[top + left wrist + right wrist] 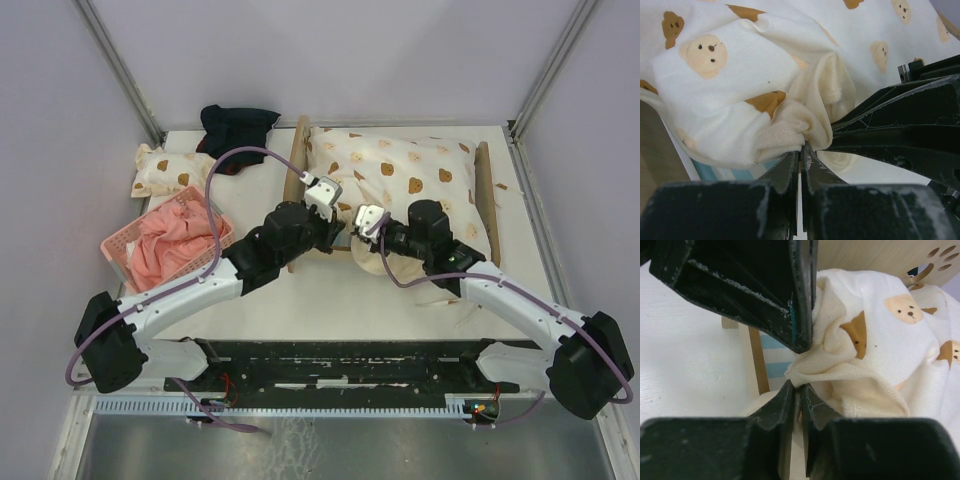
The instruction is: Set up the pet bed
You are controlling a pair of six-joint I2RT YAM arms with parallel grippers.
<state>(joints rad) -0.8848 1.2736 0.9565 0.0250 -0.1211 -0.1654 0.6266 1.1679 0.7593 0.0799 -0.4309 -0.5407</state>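
Note:
The pet bed (298, 160) stands at the back middle of the table, its plywood end boards showing at left and right (487, 195). A cream bear-print quilt (400, 180) covers it. My left gripper (335, 215) and right gripper (365, 225) meet at the quilt's near left corner. In the left wrist view my left gripper (802, 147) is shut on a bunched fold of the quilt (735, 95). In the right wrist view my right gripper (799, 385) is shut on the quilt's edge (875, 355). The striped mattress (772, 357) and the paw-print headboard (880, 260) show there.
A pink basket (118, 250) with pink cloth stands at the left. A small bear-print pillow (165, 172) and a dark cloth (235, 125) lie at the back left. A cream part of the quilt hangs below the grippers.

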